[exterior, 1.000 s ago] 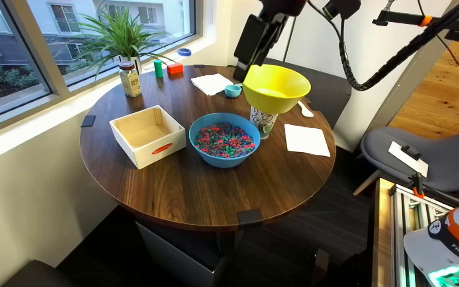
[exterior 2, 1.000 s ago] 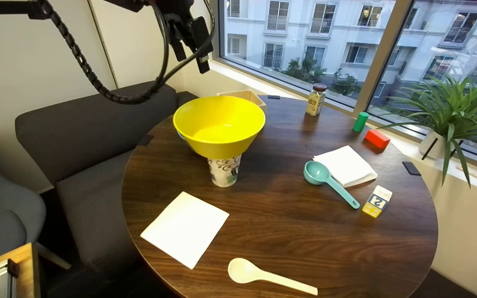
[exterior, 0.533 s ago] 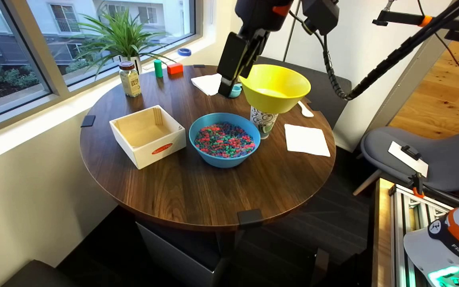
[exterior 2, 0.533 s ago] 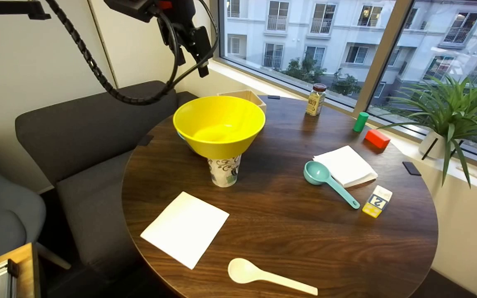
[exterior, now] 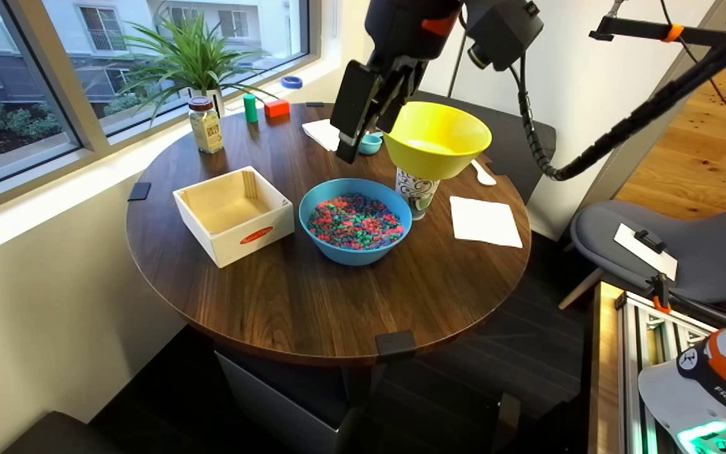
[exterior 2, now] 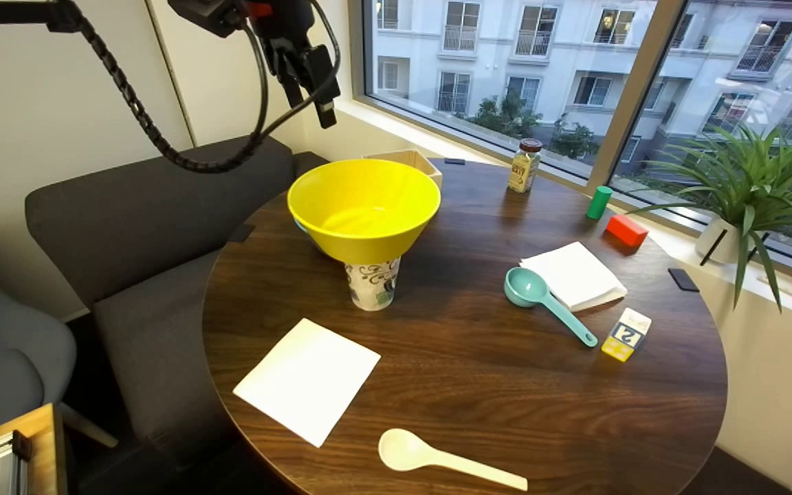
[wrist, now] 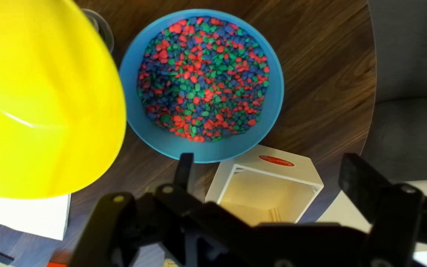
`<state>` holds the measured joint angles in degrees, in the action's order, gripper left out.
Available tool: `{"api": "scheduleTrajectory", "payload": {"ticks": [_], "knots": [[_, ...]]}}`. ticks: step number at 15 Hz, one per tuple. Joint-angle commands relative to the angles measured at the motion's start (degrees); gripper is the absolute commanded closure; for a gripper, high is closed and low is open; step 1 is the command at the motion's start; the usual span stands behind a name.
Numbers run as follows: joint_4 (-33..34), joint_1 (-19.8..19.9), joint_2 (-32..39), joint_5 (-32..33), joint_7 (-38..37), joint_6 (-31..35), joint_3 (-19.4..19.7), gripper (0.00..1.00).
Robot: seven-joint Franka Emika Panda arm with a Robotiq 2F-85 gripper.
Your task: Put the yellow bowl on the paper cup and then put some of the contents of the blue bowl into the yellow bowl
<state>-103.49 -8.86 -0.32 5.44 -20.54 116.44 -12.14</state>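
Observation:
The yellow bowl (exterior: 438,135) sits on top of the upright paper cup (exterior: 414,194); both also show in an exterior view, the bowl (exterior 2: 365,206) above the cup (exterior 2: 373,285). The blue bowl (exterior: 355,257) stands beside the cup and holds a heap of tiny multicoloured pieces (exterior: 355,222). My gripper (exterior: 363,144) is open and empty in the air, above the table and beside the yellow bowl. In the wrist view the fingers (wrist: 268,161) are wide apart, with the blue bowl (wrist: 198,151) ahead of them and the yellow bowl (wrist: 43,100) at left.
A pale wooden tray (exterior: 253,238) stands beside the blue bowl. A teal scoop (exterior 2: 525,287) lies by folded napkins (exterior 2: 575,275). A white spoon (exterior 2: 406,450), a flat napkin (exterior 2: 308,381), a number block (exterior 2: 626,335) and a jar (exterior 2: 524,166) are on the table.
My gripper has come lower and moved away from the yellow bowl, staying open. The bowls and cup have not moved.

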Motion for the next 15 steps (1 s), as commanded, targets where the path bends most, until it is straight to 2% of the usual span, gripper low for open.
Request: {"api": "scheduleTrajectory", "payload": {"ticks": [1,4,8,15], "knots": [[-0.09,-2.21,0.93,5.15,-11.94,0.02,-0.82,0.00],[-0.60,-3.34,1.83,9.65,-20.45,-0.66,-1.16,0.00],[-0.96,-4.43,4.04,12.14,-29.21,-0.49,-0.95,0.00],[-0.82,-5.67,7.51,15.51,-39.10,-0.71,-0.14,0.00]]}}
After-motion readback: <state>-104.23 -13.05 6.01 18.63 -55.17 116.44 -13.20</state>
